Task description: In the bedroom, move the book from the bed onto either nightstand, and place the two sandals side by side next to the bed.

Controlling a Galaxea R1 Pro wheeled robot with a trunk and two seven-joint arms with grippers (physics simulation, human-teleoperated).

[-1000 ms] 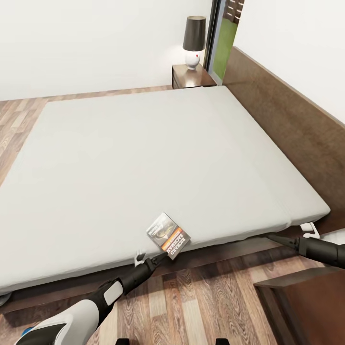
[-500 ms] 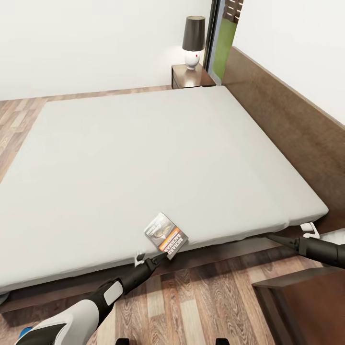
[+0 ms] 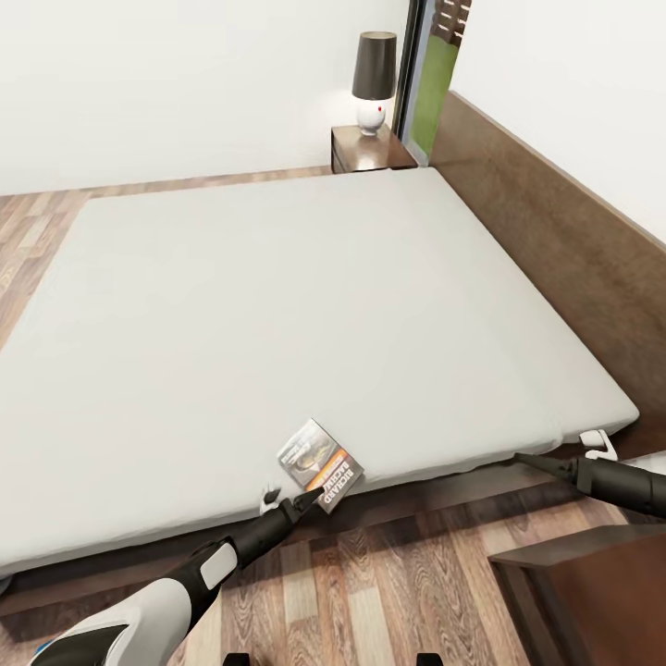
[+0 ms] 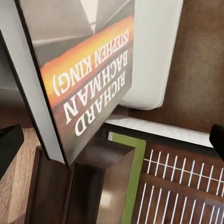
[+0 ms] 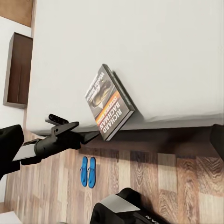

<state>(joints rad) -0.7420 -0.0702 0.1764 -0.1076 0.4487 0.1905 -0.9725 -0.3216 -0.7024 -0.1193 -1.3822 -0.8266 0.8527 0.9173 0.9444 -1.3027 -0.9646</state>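
Now, in the head view, the book [image 3: 320,464] jutted out over the near edge of the bed [image 3: 277,305], the left gripper [image 3: 310,500] open at its corner. Left wrist: cover close, jaws open around it. Right wrist: sandals [image 5: 87,171] lay paired on the floor; right gripper [image 3: 530,458], state unclear.

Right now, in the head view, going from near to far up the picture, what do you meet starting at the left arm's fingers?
Left fingers → book → mattress of the bed → nightstand → lamp.
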